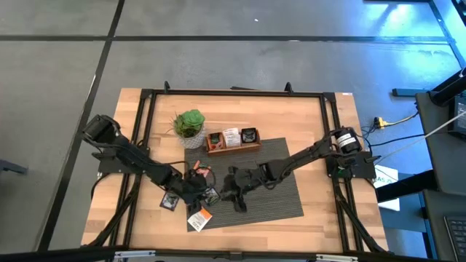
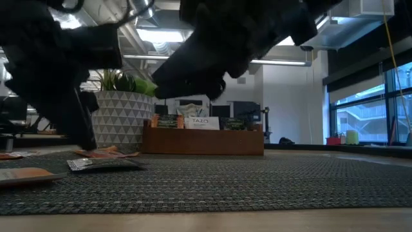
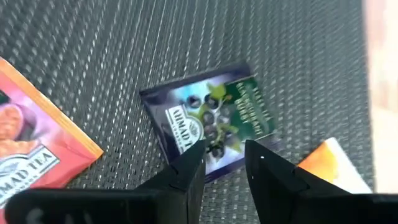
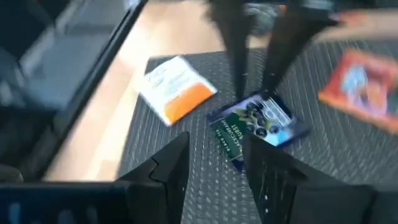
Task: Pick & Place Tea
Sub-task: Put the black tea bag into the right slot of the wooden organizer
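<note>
A dark tea sachet with a green label (image 3: 211, 121) lies flat on the grey mat (image 1: 277, 189). My left gripper (image 3: 225, 152) is open, its fingertips standing over the sachet's edge. My right gripper (image 4: 214, 149) is also open and hovers just to the sachet's (image 4: 258, 127) right, above the mat, pointing at it. On the mat nearby lie a white-and-orange sachet (image 4: 177, 87) and an orange-red sachet (image 3: 31, 162). Another dark sachet (image 1: 169, 201) lies on the bare wood to the left. My left gripper comes at the dark sachet slanting down from the table's left, one fingertip (image 3: 189, 165) over each side of its edge (image 3: 217, 155). I cannot tell whether the fingertips touch it. The sachet lies flat on the mat.
A brown wooden tray (image 1: 233, 140) holding sachets stands at the mat's far edge, with a potted plant (image 1: 189, 125) to its left. The two grippers are close together over the mat's left half. The mat's right half is bare. A black frame (image 1: 331, 145) rings the table.
</note>
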You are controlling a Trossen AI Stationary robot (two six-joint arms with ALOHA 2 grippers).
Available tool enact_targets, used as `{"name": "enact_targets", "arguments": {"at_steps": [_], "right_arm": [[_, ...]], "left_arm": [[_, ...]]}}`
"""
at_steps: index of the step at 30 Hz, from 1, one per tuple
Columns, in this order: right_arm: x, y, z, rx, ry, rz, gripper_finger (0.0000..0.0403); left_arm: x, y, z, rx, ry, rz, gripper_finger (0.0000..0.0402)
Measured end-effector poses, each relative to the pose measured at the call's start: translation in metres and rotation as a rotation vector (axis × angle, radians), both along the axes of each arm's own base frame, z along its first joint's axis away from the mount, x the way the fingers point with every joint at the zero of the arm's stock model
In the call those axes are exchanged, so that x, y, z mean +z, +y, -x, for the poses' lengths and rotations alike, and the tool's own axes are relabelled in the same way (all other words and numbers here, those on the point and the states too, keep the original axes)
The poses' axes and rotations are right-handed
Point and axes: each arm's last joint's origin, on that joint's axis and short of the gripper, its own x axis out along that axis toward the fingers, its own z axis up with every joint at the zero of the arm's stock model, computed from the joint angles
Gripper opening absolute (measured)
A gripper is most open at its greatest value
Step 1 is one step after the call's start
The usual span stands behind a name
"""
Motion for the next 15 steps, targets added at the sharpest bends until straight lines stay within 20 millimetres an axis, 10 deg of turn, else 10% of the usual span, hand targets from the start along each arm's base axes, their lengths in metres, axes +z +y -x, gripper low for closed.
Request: {"name": "enact_targets", "arguments": {"at_steps": [15], "right_arm": [[-0.045, -0.005, -0.007, -0.308, 0.231, -0.347, 0.0150]], "left_arm": [[-0.020, 0.000, -0.008, 0.027, 0.043, 0.015, 0.0104]]}}
